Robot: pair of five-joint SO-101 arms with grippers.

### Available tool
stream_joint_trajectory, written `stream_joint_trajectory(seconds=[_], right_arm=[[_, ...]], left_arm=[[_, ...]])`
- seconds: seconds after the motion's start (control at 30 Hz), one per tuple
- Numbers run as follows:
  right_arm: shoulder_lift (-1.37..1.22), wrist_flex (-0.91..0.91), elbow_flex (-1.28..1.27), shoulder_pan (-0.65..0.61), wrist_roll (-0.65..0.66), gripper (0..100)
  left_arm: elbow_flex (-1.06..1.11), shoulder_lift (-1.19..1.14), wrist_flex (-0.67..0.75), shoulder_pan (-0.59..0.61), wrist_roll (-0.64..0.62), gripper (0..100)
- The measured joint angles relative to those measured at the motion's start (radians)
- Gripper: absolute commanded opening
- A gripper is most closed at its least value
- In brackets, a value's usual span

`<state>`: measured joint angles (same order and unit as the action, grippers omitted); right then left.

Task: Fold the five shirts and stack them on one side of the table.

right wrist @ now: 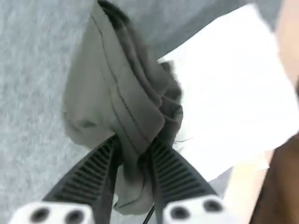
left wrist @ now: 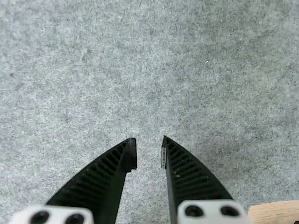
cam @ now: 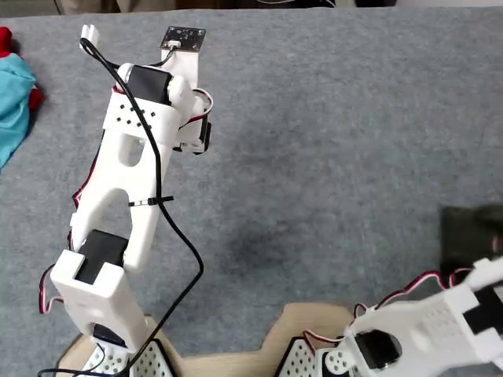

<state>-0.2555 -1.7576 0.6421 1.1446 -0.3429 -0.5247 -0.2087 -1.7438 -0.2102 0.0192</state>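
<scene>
The bunched olive shirt (right wrist: pixel 117 88) sits clamped in the right tool (right wrist: pixel 133 141); the left tool (left wrist: pixel 148 140) is slightly parted.

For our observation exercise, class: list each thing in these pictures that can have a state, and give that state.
left hand: slightly open, empty.
right hand: shut on the dark shirt.
dark shirt: bunched, not folded, gripped.
teal shirt: lying loose, not folded.

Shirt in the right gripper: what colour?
Dark olive-grey shirt, clearest in the right wrist view.
</scene>
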Motion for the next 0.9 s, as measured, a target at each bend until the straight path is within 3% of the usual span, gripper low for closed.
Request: stream_joint_trajectory(seconds=[0.57, 0.9], right_arm=[[0.0, -0.003, -0.008, 0.244, 0.157, 0.6], [0.0, -0.003, -0.017, 0.31, 0.236, 0.9]], left_arm=[[0.0, 0.0, 0.0, 0.0, 0.0, 10], [0.0, 0.0, 0.0, 0.0, 0.0, 10]])
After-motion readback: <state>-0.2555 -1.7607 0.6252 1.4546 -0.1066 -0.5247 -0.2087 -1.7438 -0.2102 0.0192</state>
